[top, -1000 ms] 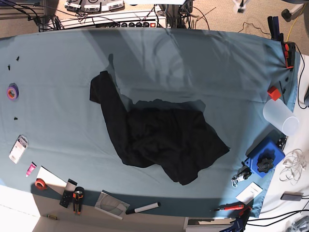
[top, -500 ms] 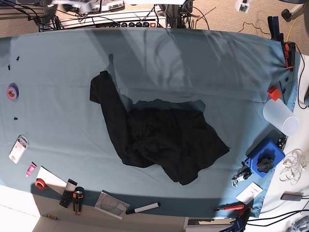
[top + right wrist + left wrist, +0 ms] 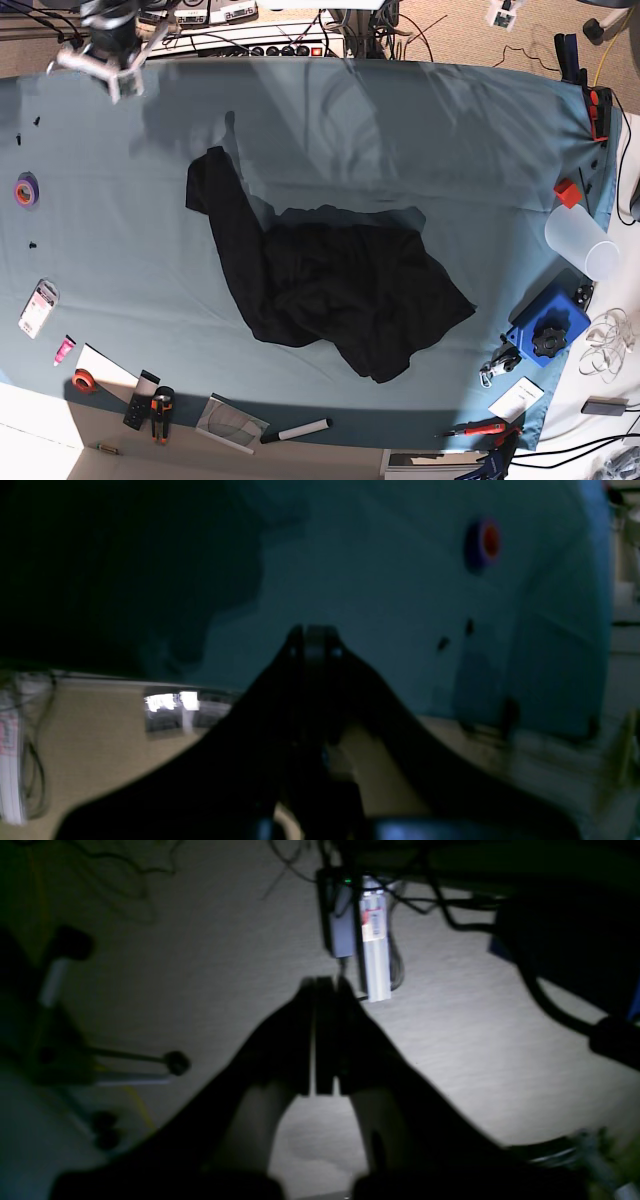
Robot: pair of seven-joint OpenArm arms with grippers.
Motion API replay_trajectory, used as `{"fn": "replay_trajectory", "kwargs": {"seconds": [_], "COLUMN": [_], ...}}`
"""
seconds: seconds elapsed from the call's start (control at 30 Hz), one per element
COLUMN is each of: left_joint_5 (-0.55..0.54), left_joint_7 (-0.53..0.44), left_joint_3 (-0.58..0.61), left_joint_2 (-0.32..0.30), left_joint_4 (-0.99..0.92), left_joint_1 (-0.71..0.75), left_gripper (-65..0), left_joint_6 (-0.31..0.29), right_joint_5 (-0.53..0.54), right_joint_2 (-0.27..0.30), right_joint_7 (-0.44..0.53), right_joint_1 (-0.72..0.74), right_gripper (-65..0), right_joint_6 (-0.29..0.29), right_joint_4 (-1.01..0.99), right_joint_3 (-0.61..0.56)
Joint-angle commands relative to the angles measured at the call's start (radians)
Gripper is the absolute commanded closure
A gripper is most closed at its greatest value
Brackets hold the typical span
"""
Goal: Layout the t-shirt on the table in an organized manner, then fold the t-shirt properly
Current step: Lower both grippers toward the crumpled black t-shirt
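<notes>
The black t-shirt (image 3: 330, 280) lies crumpled in the middle of the teal table (image 3: 450, 150), with one long part reaching toward the far left; no print shows. My right gripper (image 3: 110, 68) hovers over the table's far left corner, well away from the t-shirt. In its wrist view the right gripper (image 3: 310, 632) is shut and empty, with the t-shirt (image 3: 100, 565) as a dark mass at upper left. My left gripper (image 3: 322, 987) is shut and empty above the floor beyond the table; only a small piece of that arm (image 3: 505, 14) shows at the base view's top edge.
A purple tape roll (image 3: 26, 190) sits at the left edge. A translucent cup (image 3: 582, 243), red block (image 3: 567, 192) and blue box (image 3: 548, 325) stand on the right. Red tape (image 3: 84, 380), cutters (image 3: 161, 410) and a marker (image 3: 296, 432) lie along the front edge.
The right arm has swung into the base view over the table's far left corner. The t-shirt has not moved.
</notes>
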Motion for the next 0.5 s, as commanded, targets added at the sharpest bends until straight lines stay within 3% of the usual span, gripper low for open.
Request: {"fn": "replay_trajectory", "kwargs": {"seconds": [0.0, 0.1, 0.2, 0.27, 0.33, 0.47], "left_joint_5": [0.008, 0.010, 0.010, 0.010, 0.010, 0.009], "left_joint_7": [0.005, 0.072, 0.194, 0.238, 0.214, 0.048], "left_joint_3": [-0.008, -0.025, -0.055, -0.082, -0.108, -0.121], "left_joint_2": [-0.005, -0.005, -0.005, -0.005, -0.005, -0.005], "left_joint_4": [0.042, 0.135, 0.254, 0.335, 0.407, 0.516], "left_joint_1": [0.014, 0.015, 0.015, 0.015, 0.014, 0.014], "left_gripper": [0.0, 0.0, 0.0, 0.0, 0.0, 0.0], "left_joint_6": [0.003, 0.076, 0.163, 0.189, 0.188, 0.157], "right_joint_5": [0.037, 0.223, 0.360, 0.436, 0.489, 0.521], "right_joint_2": [0.008, 0.005, -0.022, -0.048, -0.070, -0.085], "right_joint_7": [0.019, 0.018, 0.019, 0.017, 0.011, 0.000], "right_joint_1": [0.006, 0.054, 0.090, 0.115, 0.146, 0.201], "right_gripper": [0.0, 0.0, 0.0, 0.0, 0.0, 0.0], "right_joint_6": [0.016, 0.131, 0.248, 0.309, 0.361, 0.420], "right_joint_4": [0.033, 0.033, 0.033, 0.033, 0.033, 0.033], "right_joint_3": [0.034, 0.114, 0.176, 0.209, 0.235, 0.249]}}
